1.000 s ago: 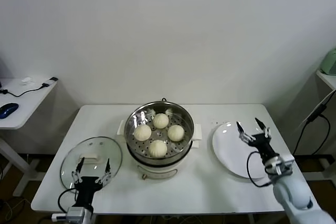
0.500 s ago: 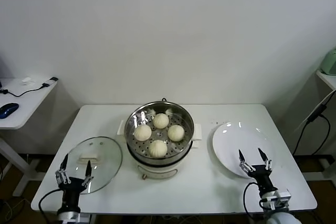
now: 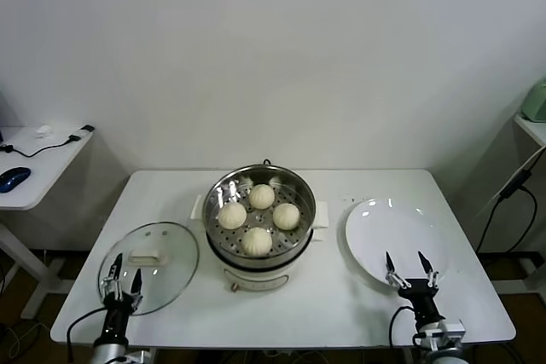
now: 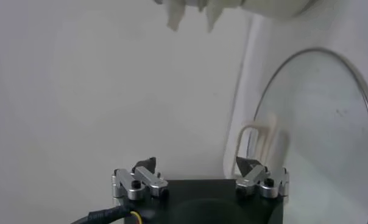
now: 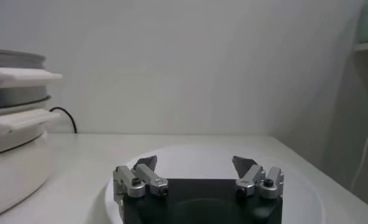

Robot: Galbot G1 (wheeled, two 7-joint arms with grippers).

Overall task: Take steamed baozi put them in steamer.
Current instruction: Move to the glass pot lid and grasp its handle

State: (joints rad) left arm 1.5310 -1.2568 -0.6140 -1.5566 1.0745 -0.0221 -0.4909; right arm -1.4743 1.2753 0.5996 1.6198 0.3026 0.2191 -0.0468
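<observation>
Four cream-white pleated baozi [image 3: 258, 216] lie inside the shiny steel steamer [image 3: 300, 190], which stands on its cream base at the table's middle. My left gripper [image 3: 123, 282] is open and empty, low at the table's front left edge, over the near rim of the glass lid [image 3: 162, 274]. My right gripper [image 3: 408, 271] is open and empty, low at the front right, at the near edge of the white plate [image 3: 392, 232]. The right wrist view shows its open fingers [image 5: 146, 165] before the bare plate [image 5: 190, 158], with the steamer's base [image 5: 16, 155] at the side.
The glass lid with a cream handle [image 4: 318, 128] lies flat front left. A side table with a blue mouse [image 3: 13, 178] and cable stands far left. A cable hangs at the far right.
The right arm has drawn back and down toward the table's front edge; the left gripper has moved left, turned and come down a little. The right gripper left the plate's middle for its near rim. Baozi and steamer have not moved.
</observation>
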